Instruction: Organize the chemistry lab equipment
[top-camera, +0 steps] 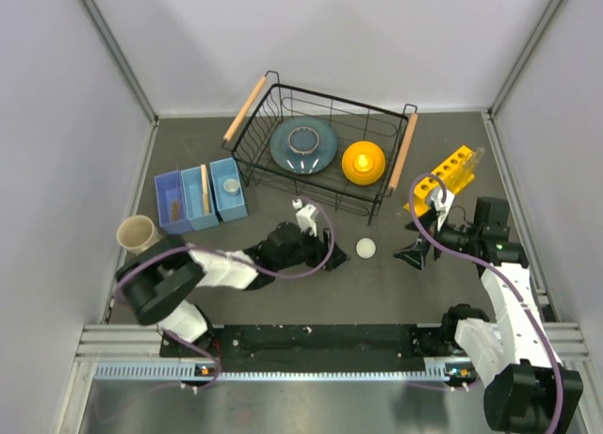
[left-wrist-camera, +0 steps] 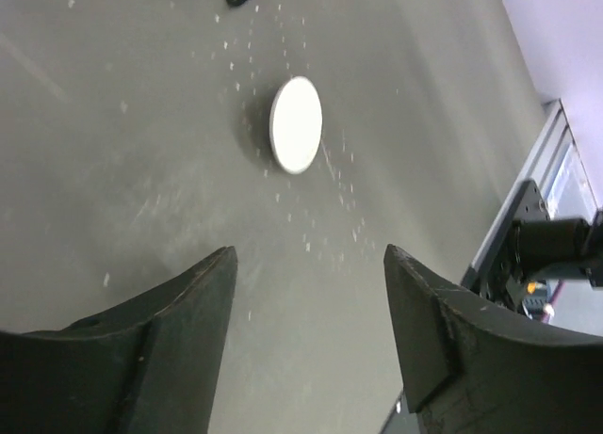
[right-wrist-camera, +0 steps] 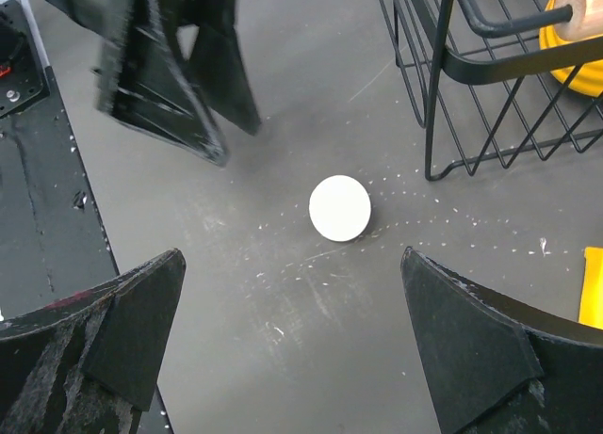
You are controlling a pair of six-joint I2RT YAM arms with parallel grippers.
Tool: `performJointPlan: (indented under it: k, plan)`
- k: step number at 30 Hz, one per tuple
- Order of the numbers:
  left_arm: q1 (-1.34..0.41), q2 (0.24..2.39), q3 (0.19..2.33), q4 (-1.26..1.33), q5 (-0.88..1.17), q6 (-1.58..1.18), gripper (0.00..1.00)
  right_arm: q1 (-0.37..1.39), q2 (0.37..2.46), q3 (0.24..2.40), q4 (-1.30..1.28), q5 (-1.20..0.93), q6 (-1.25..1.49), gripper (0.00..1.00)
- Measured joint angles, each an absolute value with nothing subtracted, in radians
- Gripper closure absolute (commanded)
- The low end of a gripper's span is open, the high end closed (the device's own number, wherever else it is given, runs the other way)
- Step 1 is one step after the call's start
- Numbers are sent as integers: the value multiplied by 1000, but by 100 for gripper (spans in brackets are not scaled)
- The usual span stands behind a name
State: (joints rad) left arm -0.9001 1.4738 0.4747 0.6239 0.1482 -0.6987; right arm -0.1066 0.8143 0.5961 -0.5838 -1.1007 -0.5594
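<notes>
Round piece [top-camera: 366,249] on the table [top-camera: 377,297] between left pincer [left-wrist-camera: 311,255] and right pincer [right-wrist-camera: 290,255], basket [top-camera: 273,175] behind.

- The white round piece [top-camera: 366,249] lies on bare table [top-camera: 377,297], with open room on its near side.
- The left gripper [top-camera: 332,261] crowds its left and the right gripper [top-camera: 412,258] stands to its right.
- The black wire basket [right-wrist-camera: 499,65] walls off the far side.

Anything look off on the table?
White disc lies loose on the table, with white specks scattered round it. Yellow rack sits at an angle right of the basket, not squared up.
</notes>
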Motion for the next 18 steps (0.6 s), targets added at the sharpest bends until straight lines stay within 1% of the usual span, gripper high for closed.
performJointPlan:
  k: [5,7,12,13,15,16,18]
  plan:
    - [-909,1713,596,756,156,-724,37,-107,814,596,-585,-1113,-566,1]
    - [-910,1769,615,789,160,-739,37,-106,814,596,-585,-1116,-567,1]
    - [-913,1845,617,864,159,-793,40,-102,814,596,-585,-1123,-569,1]
    - [-913,1856,617,884,159,-805,42,-100,814,596,-585,-1124,-569,1]
    - [-913,1880,618,925,159,-827,43,-97,814,596,-585,-1124,-569,1]
    - [-913,1895,620,945,160,-839,46,-97,814,596,-585,-1124,-570,1]
    - [-913,1927,630,989,164,-861,48,-94,814,596,-585,-1124,-572,1]
